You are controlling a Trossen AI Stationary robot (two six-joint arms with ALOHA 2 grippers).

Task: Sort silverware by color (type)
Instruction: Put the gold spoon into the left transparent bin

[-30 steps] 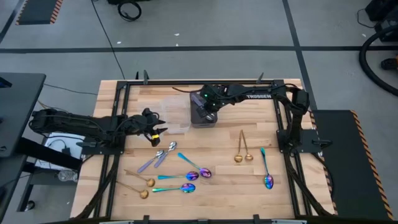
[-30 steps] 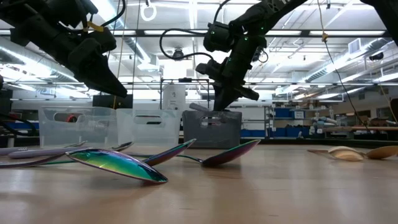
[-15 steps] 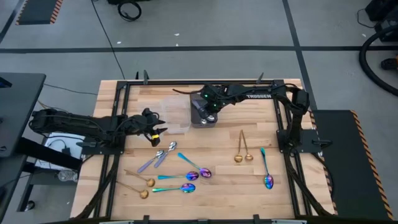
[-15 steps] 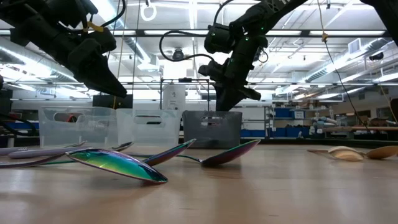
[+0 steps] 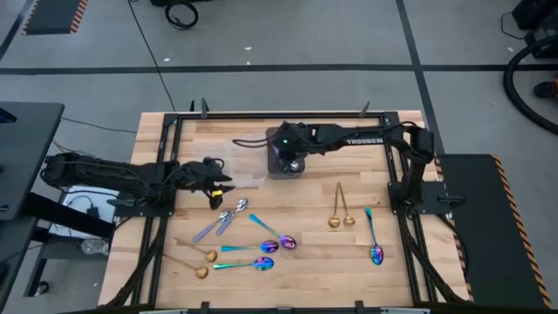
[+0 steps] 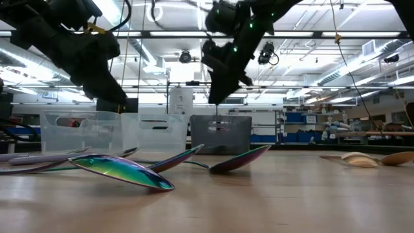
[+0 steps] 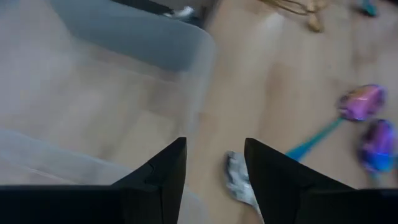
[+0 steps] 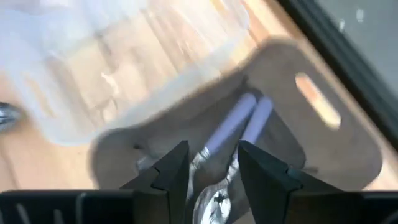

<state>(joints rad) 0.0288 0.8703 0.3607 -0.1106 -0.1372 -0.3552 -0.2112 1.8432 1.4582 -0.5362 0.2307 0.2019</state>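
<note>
High view, right arm: the right gripper point(image 5: 289, 155) hangs over the dark gray tray point(image 5: 284, 170) at the table's far middle.
High view, left arm: the left gripper point(image 5: 214, 185) waits beside the clear containers point(image 5: 247, 167), near two silver spoons point(image 5: 228, 216).
High view, silverware: gold spoons point(image 5: 340, 208) lie right of centre, with another gold pair point(image 5: 195, 260) at front left; rainbow spoons point(image 5: 261, 251) sit front centre, and one rainbow spoon point(image 5: 373, 237) lies apart on the right.
Low view: the right gripper point(image 6: 217, 77) is raised above the tray point(image 6: 220, 134), clear of its rim; rainbow bowls point(image 6: 126, 171) fill the foreground.
Left wrist view: the left fingers point(image 7: 163, 174) stand spread with nothing between them, a silver spoon bowl point(image 7: 239, 180) just ahead and a container wall point(image 7: 143, 46) beyond.
Right wrist view: the right fingers point(image 8: 171, 168) are parted and empty; lavender handles point(image 8: 239, 121) already lie in the tray point(image 8: 323, 134) below.
Step in hand: probably pulling back from a drop.
Doing it well: the arm should rise straight off the tray before swinging toward the next silver spoon, so that it does not clip the rim or the containers.
</note>
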